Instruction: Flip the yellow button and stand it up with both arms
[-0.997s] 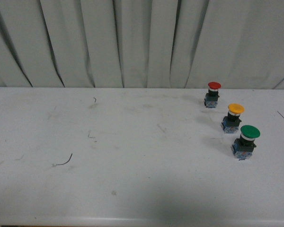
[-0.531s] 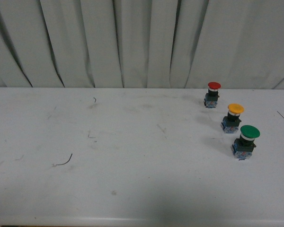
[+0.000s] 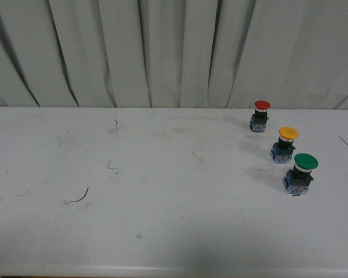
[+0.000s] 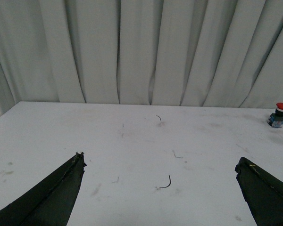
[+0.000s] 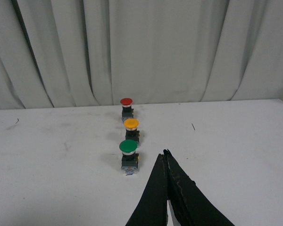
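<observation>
Left gripper [image 4: 160, 165] spread wide; right gripper [image 5: 165, 157] pinched together (empty) well away from upright yellow button [image 5: 131, 126]

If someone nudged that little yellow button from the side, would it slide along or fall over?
Probably fall over. The yellow button stands upright with a wide cap over a narrower base, so it looks top-heavy. Once down, the round cap might let it roll in a small arc. It looks rigid plastic, so it should not bend.

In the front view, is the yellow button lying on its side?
No. The yellow button stands upright on the table, cap on top, between the red button and the green button.
</observation>
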Motion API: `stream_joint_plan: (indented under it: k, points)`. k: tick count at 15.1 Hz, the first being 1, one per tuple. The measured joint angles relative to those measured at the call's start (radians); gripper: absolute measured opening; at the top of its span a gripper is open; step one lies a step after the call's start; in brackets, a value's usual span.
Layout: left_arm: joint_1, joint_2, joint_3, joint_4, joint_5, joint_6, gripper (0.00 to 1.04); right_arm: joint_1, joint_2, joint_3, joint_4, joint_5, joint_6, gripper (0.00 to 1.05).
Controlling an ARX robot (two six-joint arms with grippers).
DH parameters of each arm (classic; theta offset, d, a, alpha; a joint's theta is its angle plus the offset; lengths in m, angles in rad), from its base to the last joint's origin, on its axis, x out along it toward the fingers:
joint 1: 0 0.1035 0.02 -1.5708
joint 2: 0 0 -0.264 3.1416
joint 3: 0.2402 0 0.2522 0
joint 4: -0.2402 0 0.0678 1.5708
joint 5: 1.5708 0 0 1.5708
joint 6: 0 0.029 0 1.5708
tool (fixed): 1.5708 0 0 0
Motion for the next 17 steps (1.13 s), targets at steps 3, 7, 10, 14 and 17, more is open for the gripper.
stream_joint_plan:
  k: [3,7,10,14,17]
  points:
    - [0.0,0.0,0.0,0.0,0.0,0.0,0.98,0.0,0.0,0.0,0.0,0.0,0.0,0.29]
    - [0.0,0.0,0.0,0.0,0.0,0.0,0.98,0.0,0.0,0.0,0.0,0.0,0.0,0.84]
    - [0.0,0.0,0.0,0.0,0.0,0.0,0.98,0.0,0.0,0.0,0.0,0.0,0.0,0.98]
    - [0.0,0.0,0.0,0.0,0.0,0.0,0.98,0.0,0.0,0.0,0.0,0.0,0.0,0.98]
    - [0.0,0.0,0.0,0.0,0.0,0.0,0.98,0.0,0.0,0.0,0.0,0.0,0.0,0.98]
